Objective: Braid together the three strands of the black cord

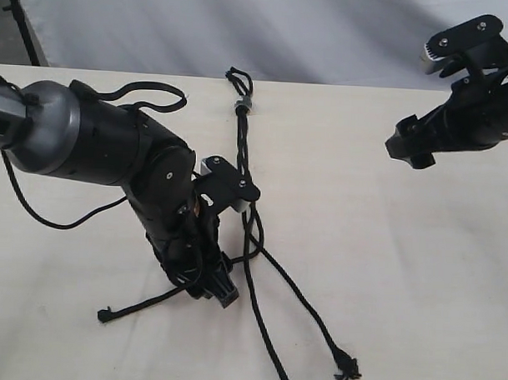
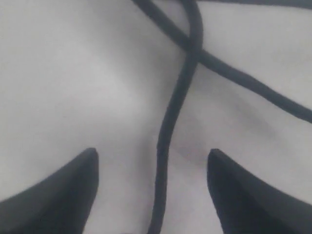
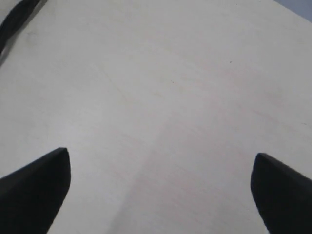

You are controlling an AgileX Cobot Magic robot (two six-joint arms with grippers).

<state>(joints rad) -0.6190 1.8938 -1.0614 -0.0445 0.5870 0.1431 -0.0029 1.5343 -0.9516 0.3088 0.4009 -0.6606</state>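
Observation:
The black cord (image 1: 243, 148) lies on the table, with a small loop and a greyish band (image 1: 244, 103) at its far end and a short twisted stretch below that. The three strands spread out from there. One (image 1: 146, 303) runs left to a knotted end, one (image 1: 266, 332) runs to the front edge, and one (image 1: 304, 304) ends in a frayed tip. My left gripper (image 1: 217, 293) (image 2: 151, 156) is open, pointing down at the table, and the left strand (image 2: 168, 126) lies loose between its fingers. My right gripper (image 1: 408, 149) (image 3: 161, 161) is open and holds nothing, above bare table far to the right.
A black cable (image 1: 44, 216) loops off the left arm above the table. The light wooden table (image 1: 402, 262) ends at a pale backdrop (image 1: 243, 27) behind. A dark cord or cable (image 3: 14, 19) crosses one corner of the right wrist view.

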